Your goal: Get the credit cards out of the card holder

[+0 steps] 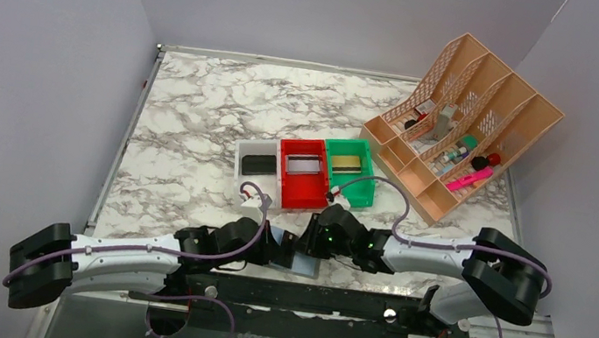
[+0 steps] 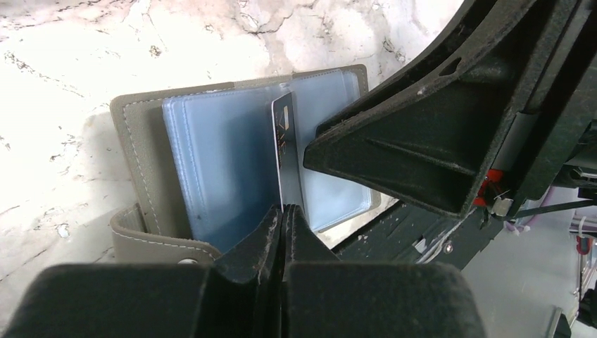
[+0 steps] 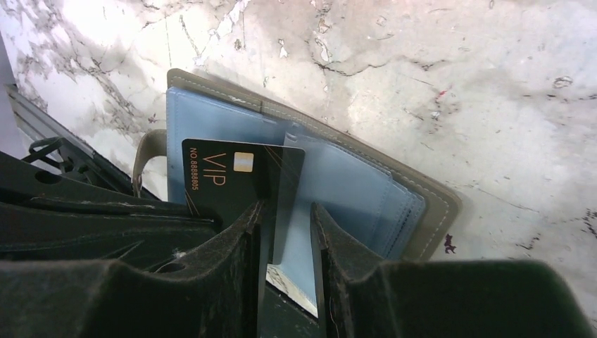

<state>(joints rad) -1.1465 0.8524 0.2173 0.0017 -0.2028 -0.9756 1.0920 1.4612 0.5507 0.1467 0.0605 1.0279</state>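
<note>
The card holder (image 1: 301,263) lies open at the table's near edge, grey outside with pale blue sleeves (image 2: 211,162) inside. A black credit card (image 3: 232,176) marked VIP stands up out of a sleeve; in the left wrist view this card (image 2: 283,151) shows edge-on. My left gripper (image 2: 283,211) is shut on the card's lower edge. My right gripper (image 3: 285,211) is open, its fingers set down over the holder's (image 3: 352,186) blue panel beside the card. One right finger (image 2: 408,141) covers the holder's right panel.
White (image 1: 257,161), red (image 1: 302,174) and green (image 1: 351,169) bins stand in a row mid-table, each with a card-like item inside. A peach desk organiser (image 1: 461,125) with small items sits back right. The black mounting rail (image 1: 304,298) runs just below the holder.
</note>
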